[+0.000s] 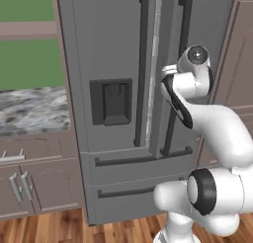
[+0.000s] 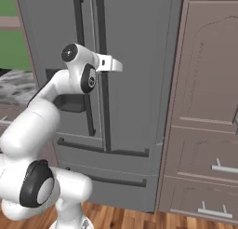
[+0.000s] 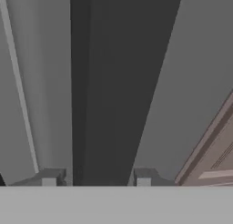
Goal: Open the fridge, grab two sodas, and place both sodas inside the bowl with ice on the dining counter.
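Note:
The grey steel fridge (image 1: 113,49) (image 2: 135,60) stands right in front of me, its French doors shut or very nearly so. My gripper (image 1: 166,71) (image 2: 114,64) reaches the long dark vertical handle (image 1: 182,29) (image 2: 103,107) of the right door at mid height. In the hand view that handle (image 3: 104,82) runs up between my gripper (image 3: 96,177), and both fingertips (image 3: 144,175) stand open at its sides. The sodas, the bowl with ice and the dining counter are out of view.
A dark dispenser recess (image 1: 111,101) sits in the left door, with bottom drawers (image 1: 123,187) beneath. Brown cabinets (image 2: 204,107) rise close on the fridge's right. A marbled worktop (image 1: 29,108) over brown lower cabinets (image 1: 29,182) lies to the left. The floor (image 1: 49,227) is wood.

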### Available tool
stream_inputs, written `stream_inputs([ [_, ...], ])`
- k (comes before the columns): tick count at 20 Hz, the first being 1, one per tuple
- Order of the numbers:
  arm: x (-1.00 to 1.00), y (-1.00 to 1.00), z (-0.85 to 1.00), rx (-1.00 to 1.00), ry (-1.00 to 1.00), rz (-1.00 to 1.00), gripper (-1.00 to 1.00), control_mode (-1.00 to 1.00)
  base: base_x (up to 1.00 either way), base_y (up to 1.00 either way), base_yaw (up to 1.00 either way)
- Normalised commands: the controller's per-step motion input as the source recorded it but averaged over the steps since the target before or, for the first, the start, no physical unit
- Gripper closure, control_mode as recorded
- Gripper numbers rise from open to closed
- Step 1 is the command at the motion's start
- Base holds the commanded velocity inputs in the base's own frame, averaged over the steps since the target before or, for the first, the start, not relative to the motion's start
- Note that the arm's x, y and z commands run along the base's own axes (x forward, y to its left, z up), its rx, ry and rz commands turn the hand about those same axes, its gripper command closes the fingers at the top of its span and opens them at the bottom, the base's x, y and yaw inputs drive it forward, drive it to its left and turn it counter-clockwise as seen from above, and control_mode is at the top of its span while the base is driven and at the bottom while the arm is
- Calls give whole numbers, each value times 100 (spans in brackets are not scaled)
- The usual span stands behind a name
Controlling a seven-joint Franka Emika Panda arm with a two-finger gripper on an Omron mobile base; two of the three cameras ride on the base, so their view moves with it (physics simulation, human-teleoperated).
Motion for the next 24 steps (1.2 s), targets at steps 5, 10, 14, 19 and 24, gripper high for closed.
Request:
stream_inputs([
  [5,-100,-73,26,0,6,-16,100,-100,0,0,0],
  [10,-100,-64,23,-1,9,-16,-100,-100,0,0,0],
  [14,-100,-1,-31,-5,-5,2,-100,-100,0,0,0],
  [19,-100,25,-10,-7,-10,8,-100,-100,0,0,0],
  [24,-82,71,3,-11,-1,4,-100,-100,0,0,0],
])
